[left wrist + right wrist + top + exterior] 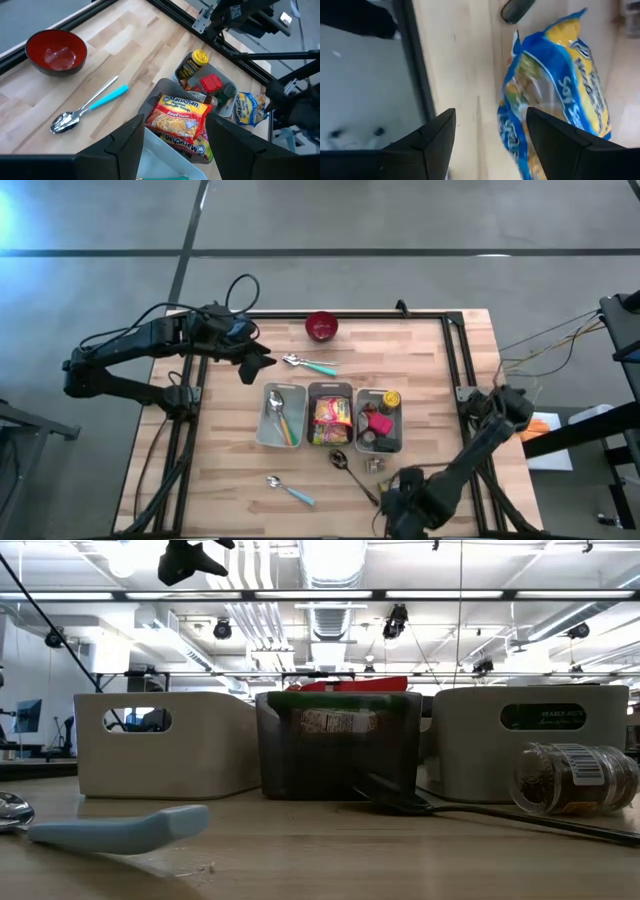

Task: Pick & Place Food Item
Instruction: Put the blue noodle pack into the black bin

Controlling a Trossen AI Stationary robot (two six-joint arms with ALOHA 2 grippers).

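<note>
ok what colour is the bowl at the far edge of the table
Red inside, near-black outside; the bowl shows best in the left wrist view.

Two dark, near-black robot arms, each built of long jointed segments. The left arm (130, 355) has thick rounded joints and a thin black cable looping above its wrist. The right arm (470, 455) looks matte black, with what may be loose thin wires near its base. Each wrist view shows two broad, angular dark fingers (125, 145) (435, 135) with flat, wedge-shaped faces and plain, unmarked surfaces.
</note>
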